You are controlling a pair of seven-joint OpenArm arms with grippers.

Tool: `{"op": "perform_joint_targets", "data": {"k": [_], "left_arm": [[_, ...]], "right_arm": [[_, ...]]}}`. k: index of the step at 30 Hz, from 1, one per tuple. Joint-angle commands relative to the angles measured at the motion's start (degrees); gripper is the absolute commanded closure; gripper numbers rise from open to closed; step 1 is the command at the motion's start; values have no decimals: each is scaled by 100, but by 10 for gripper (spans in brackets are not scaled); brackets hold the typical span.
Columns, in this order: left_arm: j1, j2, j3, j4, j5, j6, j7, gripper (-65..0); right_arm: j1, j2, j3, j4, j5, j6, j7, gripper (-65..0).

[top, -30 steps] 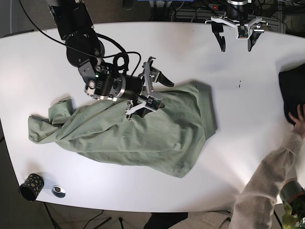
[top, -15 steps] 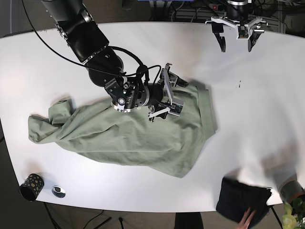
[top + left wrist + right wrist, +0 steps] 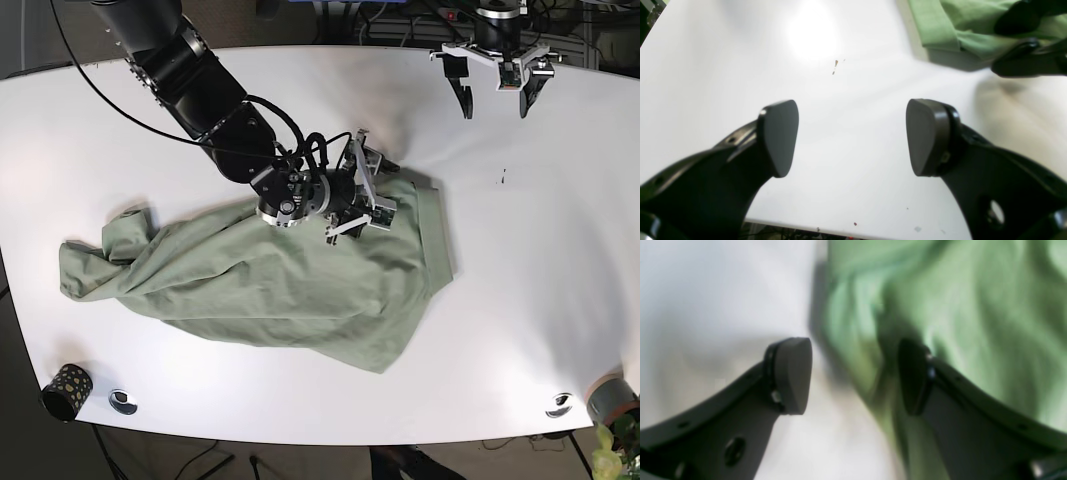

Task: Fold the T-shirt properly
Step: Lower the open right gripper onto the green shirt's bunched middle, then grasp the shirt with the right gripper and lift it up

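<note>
The right gripper (image 3: 368, 188) has slid further along the shirt (image 3: 290, 280) to its top hem corner, jaws spread and empty, ready to pinch, while the left gripper (image 3: 495, 92) waits wide apart.

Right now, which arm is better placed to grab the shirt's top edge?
The right. Its open gripper sits right at the green shirt, straddling the edge. The left gripper, also open, hangs over bare table, away from the cloth.
</note>
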Motion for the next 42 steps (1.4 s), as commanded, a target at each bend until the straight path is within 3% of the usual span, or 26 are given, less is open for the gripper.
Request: {"op": "perform_joint_targets", "data": {"k": [1, 10, 14, 18, 20, 24, 31, 42], "left_arm": [[69, -7, 11, 79, 9, 1, -170, -458], [69, -33, -16, 79, 9, 1, -170, -458], [69, -33, -16, 79, 18, 1, -170, -458], [60, -42, -16, 79, 18, 1, -161, -460], [-2, -103, -7, 79, 18, 1, -161, -461], [-151, -262, 11, 88, 18, 1, 199, -461], [-635, -262, 11, 106, 9, 1, 973, -463], [-960, -262, 362, 97, 9, -8, 1035, -464]], "right_arm": [[129, -158, 20, -79, -217, 54, 382, -393], [103, -246, 20, -493, -401, 54, 945, -380], [103, -246, 20, -501, -393, 54, 1050, -233], [129, -246, 20, -475, -428, 54, 1059, -43], [147, -246, 38, -449, -428, 54, 1077, 0], [147, -237, 592, 17, -437, 54, 1033, 0], [437, -202, 1427, 1248, -437, 54, 321, 0], [2107, -211, 1954, 2532, -428, 54, -1148, 0]]}}
